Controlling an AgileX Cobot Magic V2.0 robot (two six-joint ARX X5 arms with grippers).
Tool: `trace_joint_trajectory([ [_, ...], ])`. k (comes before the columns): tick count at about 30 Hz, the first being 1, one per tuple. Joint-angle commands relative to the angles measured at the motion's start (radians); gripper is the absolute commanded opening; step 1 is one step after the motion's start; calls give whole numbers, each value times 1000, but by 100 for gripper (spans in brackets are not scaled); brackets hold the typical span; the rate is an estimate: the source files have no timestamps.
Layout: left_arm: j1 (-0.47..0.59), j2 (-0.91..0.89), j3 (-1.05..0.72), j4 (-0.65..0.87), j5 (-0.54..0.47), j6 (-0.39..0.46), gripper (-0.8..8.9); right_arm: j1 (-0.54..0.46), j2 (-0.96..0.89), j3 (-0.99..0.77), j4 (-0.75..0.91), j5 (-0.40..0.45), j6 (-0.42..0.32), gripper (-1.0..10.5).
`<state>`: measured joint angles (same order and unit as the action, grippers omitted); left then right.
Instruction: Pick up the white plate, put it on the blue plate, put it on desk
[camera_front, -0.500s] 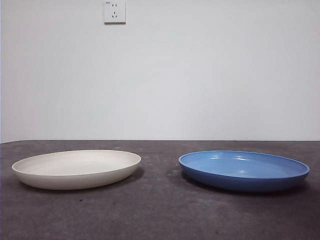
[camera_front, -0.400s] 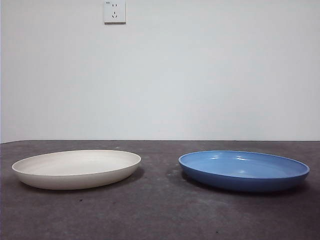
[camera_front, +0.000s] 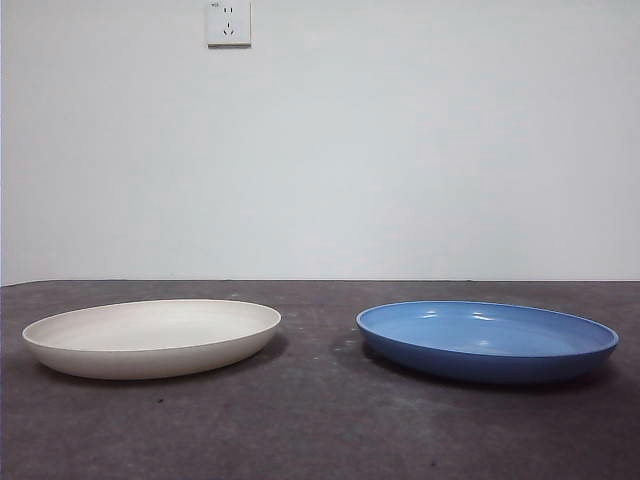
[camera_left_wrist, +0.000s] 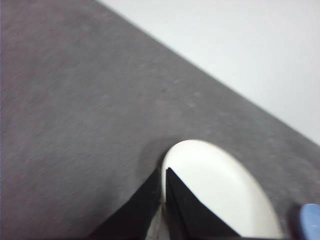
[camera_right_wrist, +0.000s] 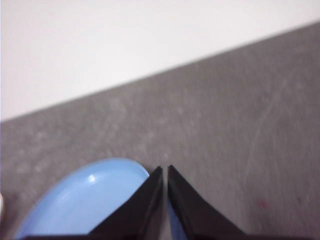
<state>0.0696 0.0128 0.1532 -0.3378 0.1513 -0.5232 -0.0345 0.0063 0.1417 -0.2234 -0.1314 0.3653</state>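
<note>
White plate (camera_front: 152, 338) unmoved on desk (camera_front: 320, 430); blue plate (camera_front: 487, 341) too.

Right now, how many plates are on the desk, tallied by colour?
White plate: 1
Blue plate: 1
Total: 2 plates, apart from each other on the desk.

You have two plates: one wide, shallow, matte cream-white round plate (camera_front: 152, 337) and one wide, shallow, glossy blue round plate (camera_front: 488, 341). You have one rough dark grey tabletop (camera_front: 320, 430), one white wall socket (camera_front: 228, 22), and two black two-jawed grippers: left (camera_left_wrist: 164, 172), right (camera_right_wrist: 165, 170).
</note>
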Motion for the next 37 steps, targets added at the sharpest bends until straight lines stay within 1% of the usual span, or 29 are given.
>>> trace_joint_trajectory([
  [1,2,17,71,-21,8,-3,15,-1,-1,58,-20,0,13,11],
  [4,2,54,148,-71,10,28,15,-1,18,132,-69,-2,12,11],
  [6,2,92,205,-113,31,69,15,-1,45,187,-111,-13,4,11],
  [10,2,187,306,-175,88,136,15,-1,130,295,-186,-89,-38,11],
  [14,1,304,418,-251,169,240,15,-1,266,422,-282,-179,-97,11],
  [17,-8,378,488,-314,194,305,15,-1,367,505,-350,-249,-145,11],
  [20,-32,450,553,-378,225,355,14,0,473,591,-432,-311,-201,11],
  [23,-64,509,599,-429,267,381,15,8,557,660,-510,-348,-256,11],
  [27,-115,575,646,-507,280,419,14,47,644,740,-626,-351,-331,11],
  [29,-139,596,661,-540,280,442,14,72,676,769,-686,-351,-360,11],
  [32,-172,615,671,-568,280,455,14,114,710,792,-771,-350,-400,11],
  [37,-200,620,671,-576,280,456,14,161,718,793,-842,-332,-430,11],
])
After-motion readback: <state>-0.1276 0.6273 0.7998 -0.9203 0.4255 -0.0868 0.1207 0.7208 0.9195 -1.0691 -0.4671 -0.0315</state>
